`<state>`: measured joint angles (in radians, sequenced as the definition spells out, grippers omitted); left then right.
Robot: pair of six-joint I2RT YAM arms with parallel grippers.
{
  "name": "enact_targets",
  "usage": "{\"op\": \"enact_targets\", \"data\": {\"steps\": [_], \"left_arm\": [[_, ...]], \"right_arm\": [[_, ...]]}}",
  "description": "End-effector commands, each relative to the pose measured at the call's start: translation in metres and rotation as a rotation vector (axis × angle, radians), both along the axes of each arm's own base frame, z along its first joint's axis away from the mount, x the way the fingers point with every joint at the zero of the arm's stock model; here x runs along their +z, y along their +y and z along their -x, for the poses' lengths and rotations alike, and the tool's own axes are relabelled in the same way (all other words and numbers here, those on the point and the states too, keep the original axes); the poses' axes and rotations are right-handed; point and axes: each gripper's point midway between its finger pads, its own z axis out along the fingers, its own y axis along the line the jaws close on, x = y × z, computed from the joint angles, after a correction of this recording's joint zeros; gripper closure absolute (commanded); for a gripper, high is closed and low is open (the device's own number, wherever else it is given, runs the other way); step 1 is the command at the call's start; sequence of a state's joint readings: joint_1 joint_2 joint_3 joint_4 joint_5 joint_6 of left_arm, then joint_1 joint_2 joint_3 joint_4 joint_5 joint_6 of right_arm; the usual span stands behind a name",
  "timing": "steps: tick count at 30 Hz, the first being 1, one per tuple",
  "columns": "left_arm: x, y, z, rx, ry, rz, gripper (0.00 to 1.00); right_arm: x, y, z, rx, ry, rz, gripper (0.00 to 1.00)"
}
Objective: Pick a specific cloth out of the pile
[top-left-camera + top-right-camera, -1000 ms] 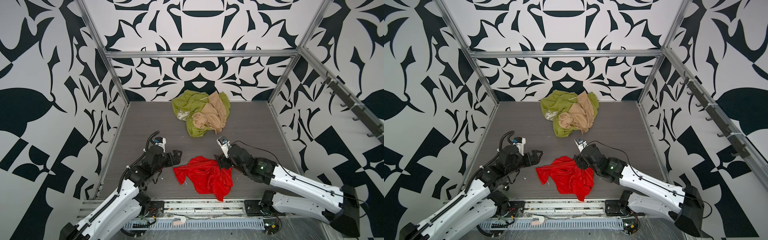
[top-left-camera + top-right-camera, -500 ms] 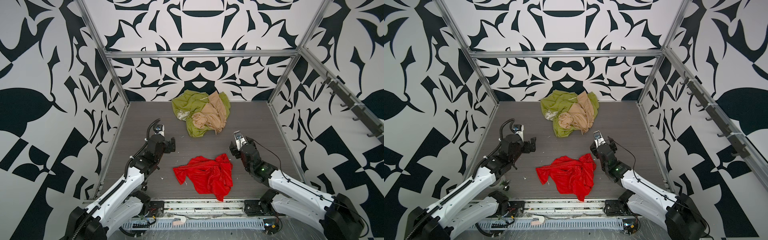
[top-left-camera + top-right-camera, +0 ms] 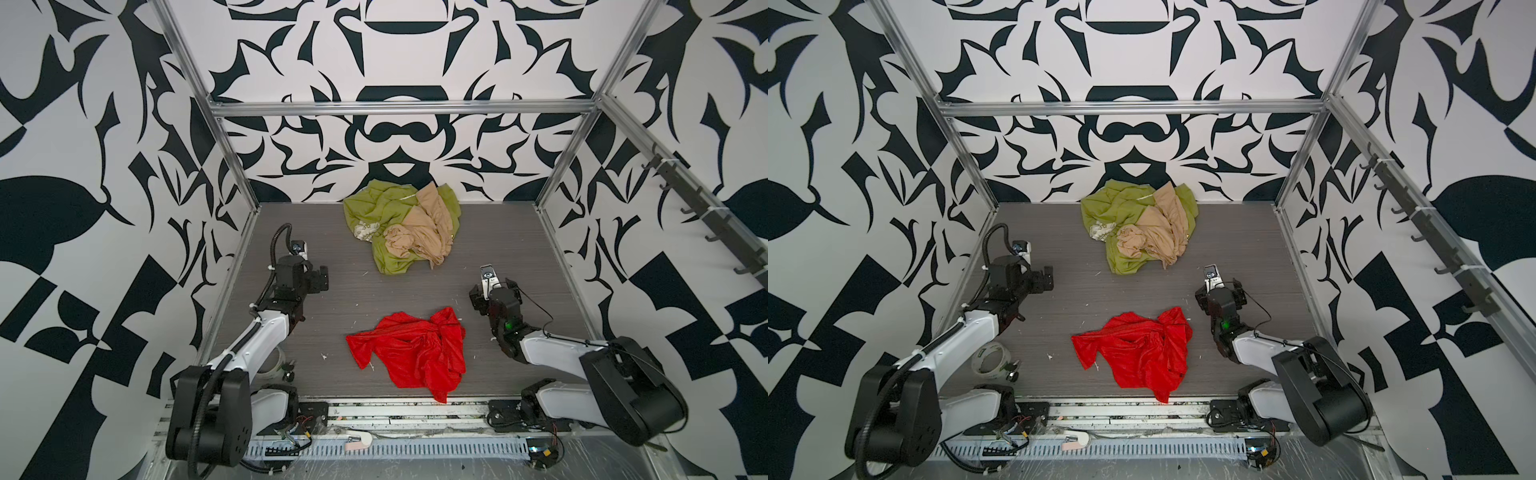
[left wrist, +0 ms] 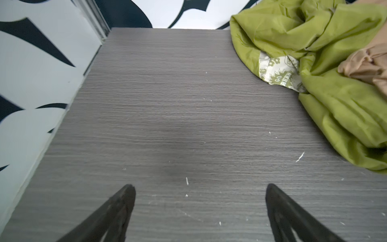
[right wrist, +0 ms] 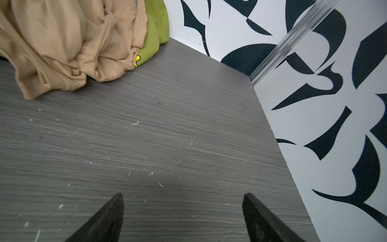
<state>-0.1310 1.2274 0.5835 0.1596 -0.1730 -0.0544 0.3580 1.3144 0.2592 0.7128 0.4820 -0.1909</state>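
Claws both spread wide, empty: left claw (image 4: 200,188) over bare table (image 4: 167,115), nothing between jaws; right claw (image 5: 182,197) likewise, only grey surface beneath. Seen from above in both top views, left claw (image 3: 318,279) parked near left wall, right claw (image 3: 492,286) just beside red cloth's upper right corner, not touching.

Red cloth (image 3: 411,353) lying crumpled alone at front-centre of table, well apart from pile (image 3: 401,226) at back wall. Pile now olive-green cloth (image 4: 335,94) w/ tan cloth (image 5: 62,46) draped on top, small white patterned patch (image 4: 278,70) at its edge. Separation looks done.

Handling, judged: red cloth thin, light, limp, slightly shiny, so prob. slippery; no stiffness, will drape and trail if lifted. Best hold: a raised fold or bunched ridge, e.g. knotted hump at upper right (image 3: 1173,322), rather than flat single layer. Pinch several layers to avoid slip-out.
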Motion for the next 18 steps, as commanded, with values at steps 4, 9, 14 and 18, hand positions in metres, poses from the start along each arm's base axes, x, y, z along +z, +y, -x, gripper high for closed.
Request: {"op": "enact_targets", "data": {"steps": [4, 9, 14, 18], "left_arm": [[-0.013, -0.002, -0.019, -0.071, -0.047, -0.003, 0.01], [-0.018, -0.003, -0.026, -0.094, -0.09, -0.002, 0.01], [-0.022, -0.002, -0.03, -0.099, -0.142, 0.005, 0.01], [-0.03, 0.005, -0.03, -0.076, -0.162, 0.031, 0.01]], "right_arm": [[0.027, 0.002, -0.023, 0.003, -0.174, -0.087, 0.09], [0.018, -0.01, -0.029, -0.041, -0.183, -0.126, 0.1], [0.011, -0.02, -0.031, -0.05, -0.177, -0.181, 0.11], [0.004, -0.021, -0.035, -0.044, -0.157, -0.2, 0.01]]}}
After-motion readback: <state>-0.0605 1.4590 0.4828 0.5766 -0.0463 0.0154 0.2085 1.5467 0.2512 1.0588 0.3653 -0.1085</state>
